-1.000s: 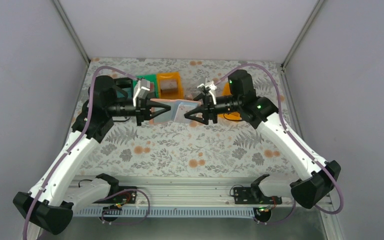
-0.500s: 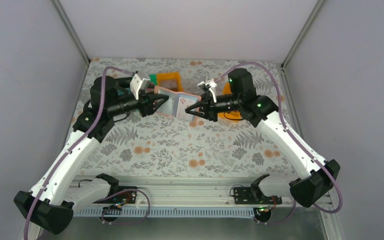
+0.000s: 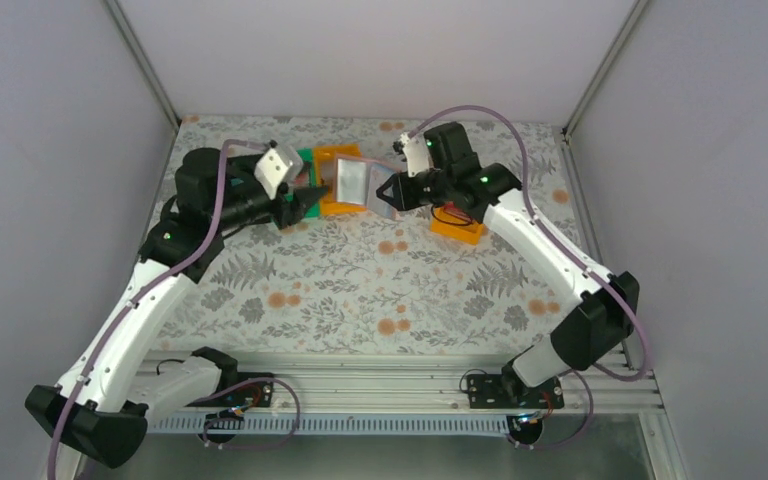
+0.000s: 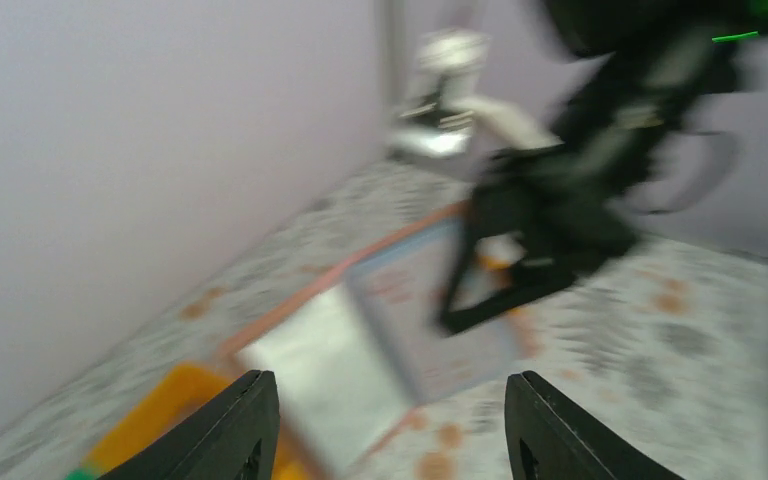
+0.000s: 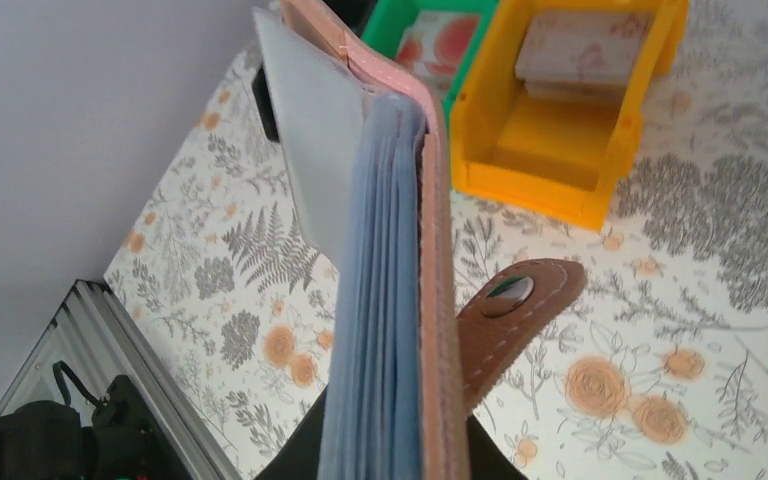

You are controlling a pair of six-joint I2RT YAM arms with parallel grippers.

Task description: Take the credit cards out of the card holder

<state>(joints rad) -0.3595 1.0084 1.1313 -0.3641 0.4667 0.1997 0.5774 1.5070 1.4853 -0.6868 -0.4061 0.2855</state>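
Note:
The card holder (image 3: 358, 184) hangs open in the air by the orange bin (image 3: 338, 160), with my right gripper (image 3: 392, 192) shut on its edge. In the right wrist view the card holder (image 5: 430, 250) is edge-on: pink-brown cover, blue sleeves, and a tab (image 5: 515, 300) sticking out, pinched in my right gripper (image 5: 400, 455). My left gripper (image 3: 310, 197) is open just left of the holder and apart from it. The blurred left wrist view shows the left gripper (image 4: 388, 385) with empty jaws and the holder (image 4: 390, 330) beyond. Several cards lie in the orange bin (image 5: 560, 150), more cards in the green bin (image 5: 400, 20).
A green bin (image 3: 303, 160) stands at the back next to the orange one. A second orange bin (image 3: 457, 226) sits on the floral cloth under the right arm. Grey walls close in the table on three sides.
My left gripper opened, let go of the holder and drew back left. My right gripper shut on the holder and carried it down and back toward the orange bin.

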